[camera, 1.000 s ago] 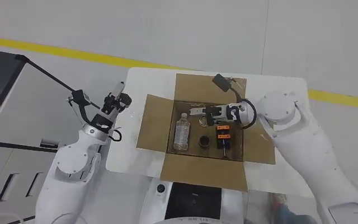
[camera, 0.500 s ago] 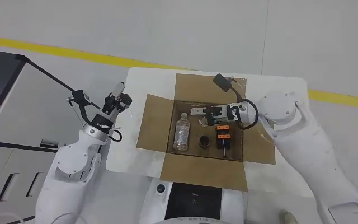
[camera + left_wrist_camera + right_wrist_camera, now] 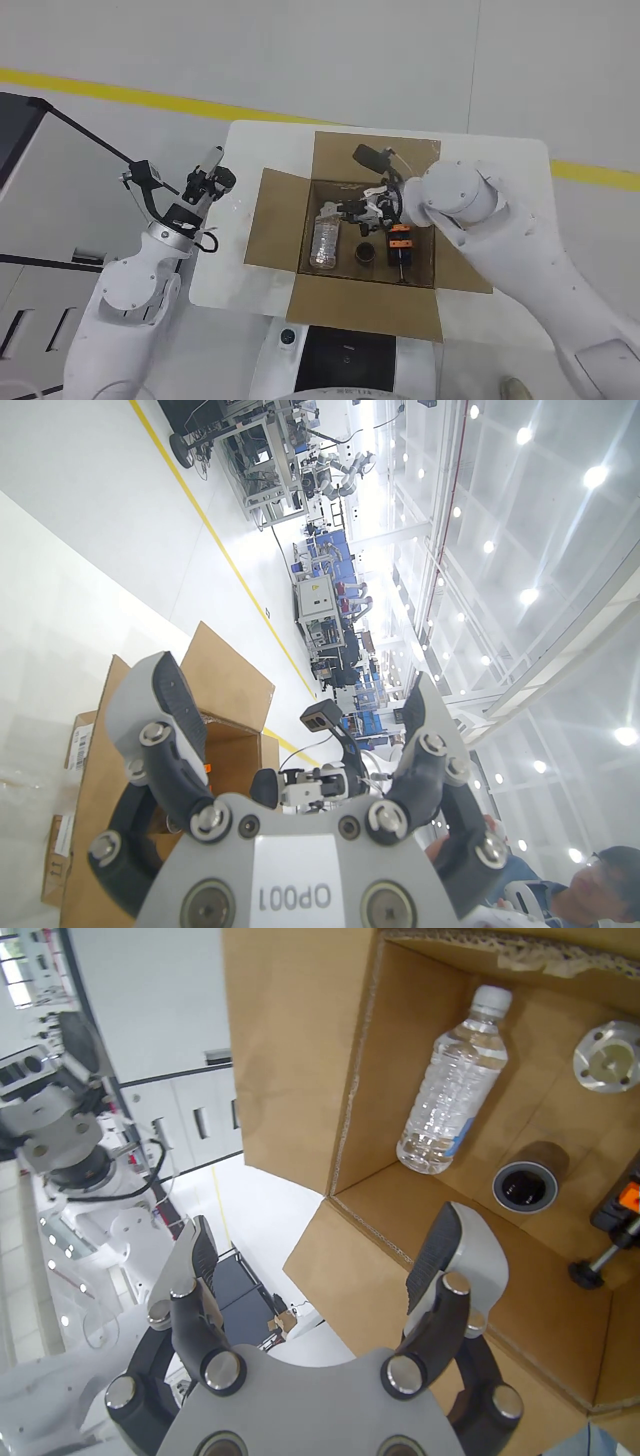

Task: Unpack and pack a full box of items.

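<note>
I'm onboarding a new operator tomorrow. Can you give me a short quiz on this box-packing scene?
1. True or false: the clear plastic water bottle stands upright in the open brown cardboard box.
2. The right claw is: A) open and empty; B) shut on the bottle; C) shut on a box flap.
3. Fill in: the left claw is held ___ the box (inside/outside).
Key: 1 false, it lies on its side; 2 A; 3 outside.
</note>
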### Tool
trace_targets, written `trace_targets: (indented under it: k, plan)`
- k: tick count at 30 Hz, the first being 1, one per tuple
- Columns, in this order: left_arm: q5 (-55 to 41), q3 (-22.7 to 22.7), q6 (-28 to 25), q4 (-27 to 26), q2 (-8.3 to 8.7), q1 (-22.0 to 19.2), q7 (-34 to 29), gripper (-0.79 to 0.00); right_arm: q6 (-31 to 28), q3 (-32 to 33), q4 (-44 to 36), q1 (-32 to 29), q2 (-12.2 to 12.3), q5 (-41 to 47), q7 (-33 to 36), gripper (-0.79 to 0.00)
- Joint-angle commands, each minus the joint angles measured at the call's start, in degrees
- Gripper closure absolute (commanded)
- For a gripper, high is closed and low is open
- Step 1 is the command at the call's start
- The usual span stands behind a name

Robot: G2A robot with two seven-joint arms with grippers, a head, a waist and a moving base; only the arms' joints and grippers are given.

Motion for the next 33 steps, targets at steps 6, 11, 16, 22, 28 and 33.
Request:
trace_targets:
  k: [6, 11, 16, 22, 28, 33]
  plan:
    - [0.0, 0.0, 0.0, 0.0, 0.00, 0.0, 0.0, -0.785, 15.2, -22.4, 7.4, 14.9, -4.0, 9.3, -16.2, -0.742]
    - [0.0, 0.0, 0.0, 0.0, 0.00, 0.0, 0.0, -0.785, 15.2, -31.7, 13.1, 22.8, -7.5, 12.2, -16.2, -0.785]
    - [0.0, 0.0, 0.0, 0.0, 0.00, 0.0, 0.0, -0.785, 15.2, -31.7, 13.7, 22.5, -9.2, 11.3, -16.2, -0.785]
    - [0.0, 0.0, 0.0, 0.0, 0.00, 0.0, 0.0, -0.785, 15.2, -31.7, 13.7, 22.5, -9.2, 11.3, -16.2, -0.785]
    - [0.0, 0.0, 0.0, 0.0, 0.00, 0.0, 0.0, -0.785, 14.6, -31.7, 12.5, 21.7, -9.3, 10.9, -15.9, -0.776]
    - [0.0, 0.0, 0.0, 0.0, 0.00, 0.0, 0.0, -0.785, 15.2, -31.7, 10.7, 19.7, -10.6, 6.3, -16.2, -0.603]
